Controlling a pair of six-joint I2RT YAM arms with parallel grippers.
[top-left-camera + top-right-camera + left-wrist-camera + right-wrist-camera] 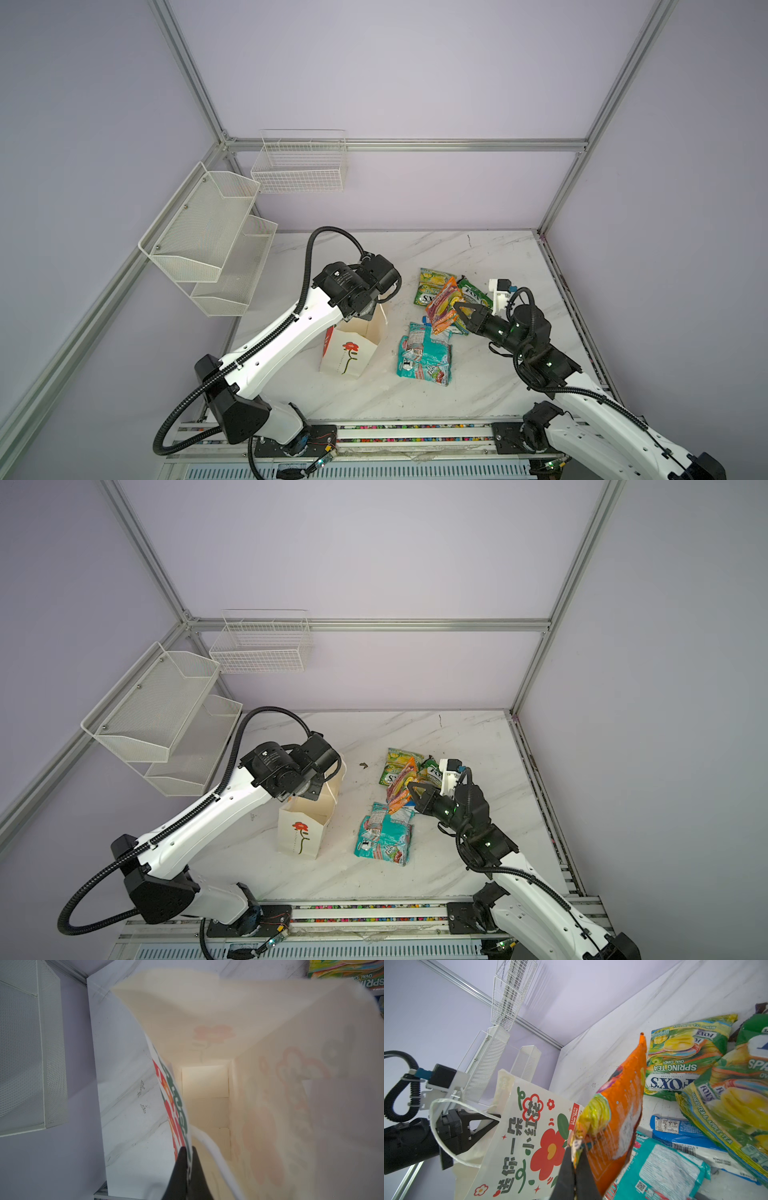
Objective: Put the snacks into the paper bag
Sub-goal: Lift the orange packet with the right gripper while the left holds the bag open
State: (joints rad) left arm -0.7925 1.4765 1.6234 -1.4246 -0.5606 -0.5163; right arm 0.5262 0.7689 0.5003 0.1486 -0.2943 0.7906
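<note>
- Top views: the tall white paper bag with red flower print (351, 353) stands upright, mouth open, on the white marble-pattern table (478, 399).
- Top views: at the bag's 3 o'clock, the right gripper (457, 308) is clamped on the glossy orange-pink packet (442, 305), which is tilted over the teal packets (424, 359).
- Left wrist view: the left gripper (188, 1157) — jaws closed — pinches the bag's printed wall beside a white cord handle (214, 1150).
- Right wrist view: the green-yellow packets (685, 1059) and blue bar wrapper (675, 1126) rest on the table; the bag is just beside the held packet.
</note>
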